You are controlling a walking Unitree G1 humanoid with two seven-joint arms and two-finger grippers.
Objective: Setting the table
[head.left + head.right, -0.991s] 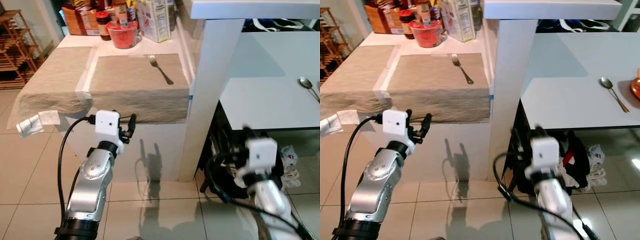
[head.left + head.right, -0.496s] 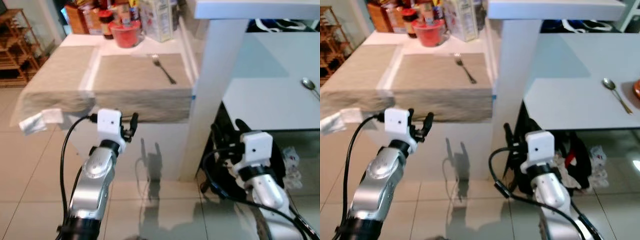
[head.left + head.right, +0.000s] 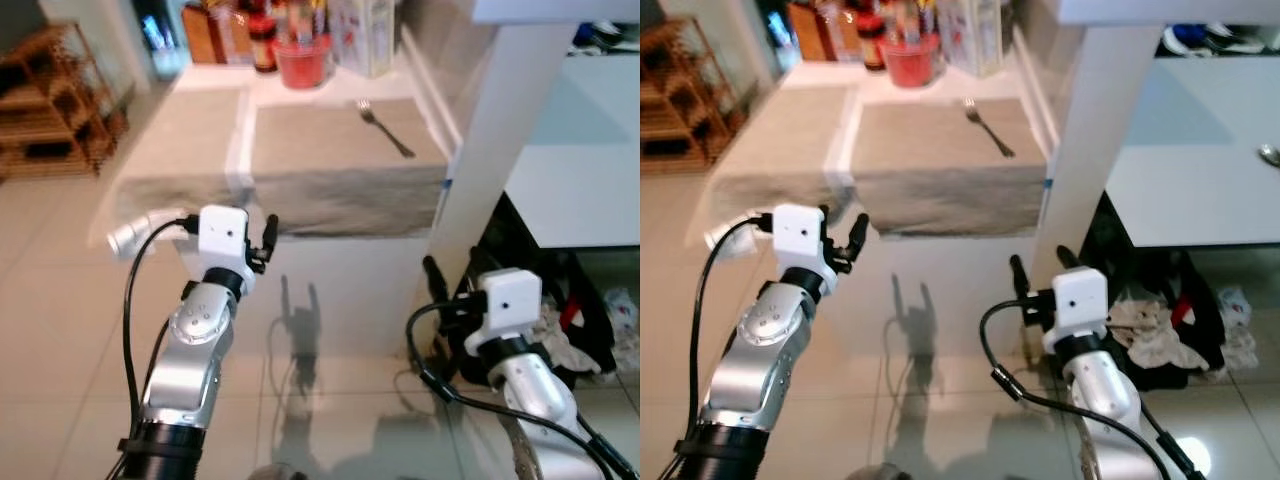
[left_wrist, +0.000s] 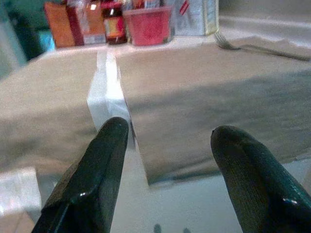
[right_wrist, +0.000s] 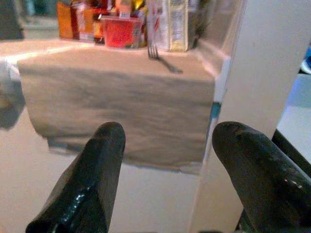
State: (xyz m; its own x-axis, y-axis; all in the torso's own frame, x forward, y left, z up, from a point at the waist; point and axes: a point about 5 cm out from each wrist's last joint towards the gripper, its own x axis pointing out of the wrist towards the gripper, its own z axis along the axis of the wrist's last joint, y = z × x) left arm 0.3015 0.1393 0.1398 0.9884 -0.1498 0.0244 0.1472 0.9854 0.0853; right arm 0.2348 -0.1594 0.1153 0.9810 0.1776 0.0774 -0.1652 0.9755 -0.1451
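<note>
Both end effectors are spread and carry nothing: the left end effector (image 3: 258,243) hovers just short of the desk (image 3: 830,80) edge, the right end effector (image 3: 1038,270) lower, near the white pillar (image 3: 1085,130). A reach from here could snag the overhanging beige placemat (image 3: 940,150) and drag it (its front edge droops over the rim), shifting the fork (image 3: 985,125). That fork lies on the placemat's far right part, well beyond both end effectors, before the red cup (image 3: 908,45).
</note>
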